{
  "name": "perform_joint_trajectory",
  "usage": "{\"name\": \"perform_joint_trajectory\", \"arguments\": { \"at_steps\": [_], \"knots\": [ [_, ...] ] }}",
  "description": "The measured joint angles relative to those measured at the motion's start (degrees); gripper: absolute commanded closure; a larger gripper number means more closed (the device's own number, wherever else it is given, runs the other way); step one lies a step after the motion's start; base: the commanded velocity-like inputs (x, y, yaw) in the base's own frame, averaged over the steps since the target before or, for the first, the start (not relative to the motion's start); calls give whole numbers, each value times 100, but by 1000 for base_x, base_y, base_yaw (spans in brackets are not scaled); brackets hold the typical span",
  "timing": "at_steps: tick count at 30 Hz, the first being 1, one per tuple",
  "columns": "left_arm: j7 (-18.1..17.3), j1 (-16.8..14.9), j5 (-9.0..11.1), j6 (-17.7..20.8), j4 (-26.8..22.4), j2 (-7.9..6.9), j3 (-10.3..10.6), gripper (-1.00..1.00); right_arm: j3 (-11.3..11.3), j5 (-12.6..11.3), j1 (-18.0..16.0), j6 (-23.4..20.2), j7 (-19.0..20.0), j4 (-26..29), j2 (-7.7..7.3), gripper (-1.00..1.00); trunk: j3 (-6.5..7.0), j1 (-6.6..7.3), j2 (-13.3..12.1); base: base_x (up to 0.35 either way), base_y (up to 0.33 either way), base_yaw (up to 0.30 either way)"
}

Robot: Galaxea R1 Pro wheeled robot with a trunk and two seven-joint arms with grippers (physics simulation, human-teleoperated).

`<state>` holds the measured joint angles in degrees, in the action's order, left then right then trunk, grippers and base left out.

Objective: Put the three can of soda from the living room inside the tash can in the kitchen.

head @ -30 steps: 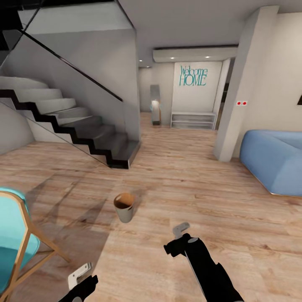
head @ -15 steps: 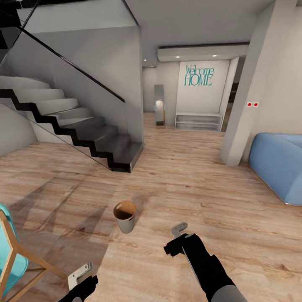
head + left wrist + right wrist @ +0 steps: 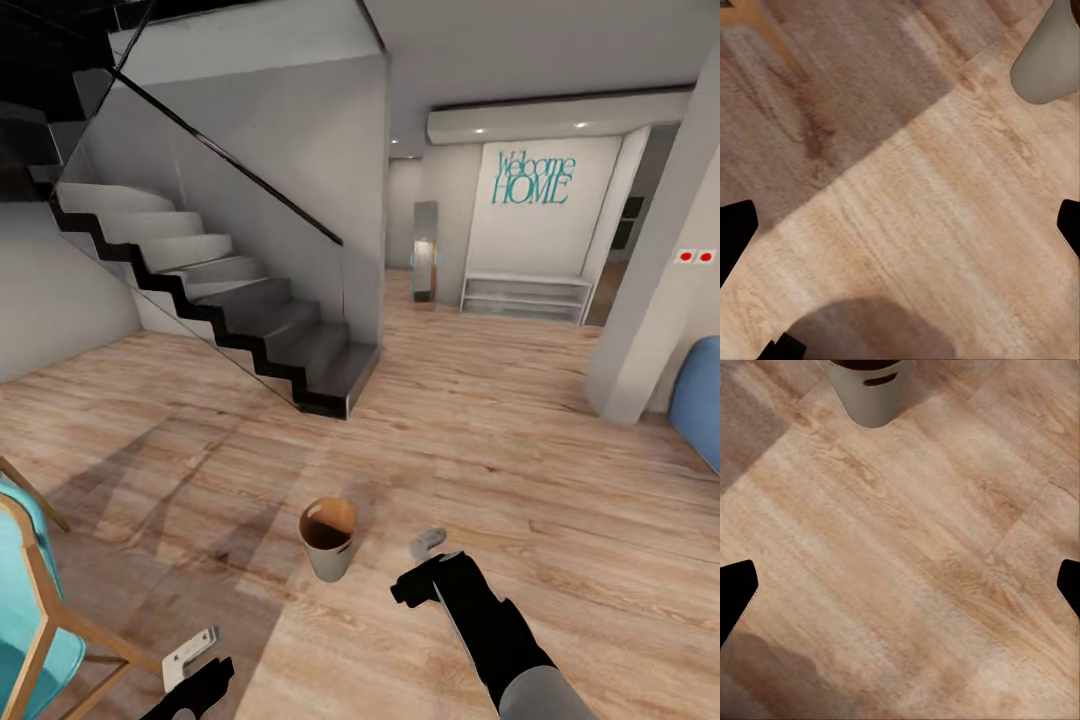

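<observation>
The tash can [image 3: 328, 538], a small grey bin with a dark brown inside, stands upright on the light wood floor [image 3: 480, 440], just in front of me. My right gripper [image 3: 428, 545] hovers a short way to its right, open and holding nothing. In the right wrist view the bin [image 3: 870, 394] lies ahead of the spread fingers of that gripper [image 3: 900, 585]. My left gripper [image 3: 190, 655] hangs low near the view's bottom edge, open and empty [image 3: 900, 225], with the bin's wall [image 3: 1050, 64] at that picture's corner. The soda cans are out of view.
A black-and-grey staircase [image 3: 250, 320] with a glass rail rises at the left. A teal chair with a wooden frame [image 3: 30, 600] stands close at my left. A white pillar [image 3: 650, 330] and a blue sofa [image 3: 700, 400] are at the right. A low white shelf [image 3: 525, 297] stands down the hallway.
The camera has swung left, so the stairs, hallway and sofa have slid right in the picture. The bin now sits closer to my right gripper. Both grippers stay open.
</observation>
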<state>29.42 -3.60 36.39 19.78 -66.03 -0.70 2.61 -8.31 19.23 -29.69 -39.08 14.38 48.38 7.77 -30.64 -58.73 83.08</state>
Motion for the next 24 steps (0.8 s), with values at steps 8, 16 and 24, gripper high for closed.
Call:
{"name": "perform_joint_trajectory", "arguments": {
  "at_steps": [8, 16, 24],
  "knots": [
    [10, 0, -7, -2, 2, 0, 25, -100, -12, -40, 71, 76, 19, 466, -43, -100, 0, 0, 0, 346, -95, 28],
    [11, 0, -9, -1, 0, 0, 37, -100, -47, -17, 105, 91, 21, 591, -22, -100, 0, 0, 0, 346, -121, 2],
    [3, 0, -9, -1, 2, 0, 15, -100, -71, -8, 109, 47, 13, 550, -2, -100, 0, 0, 0, 346, -123, 49]
  ]
}}
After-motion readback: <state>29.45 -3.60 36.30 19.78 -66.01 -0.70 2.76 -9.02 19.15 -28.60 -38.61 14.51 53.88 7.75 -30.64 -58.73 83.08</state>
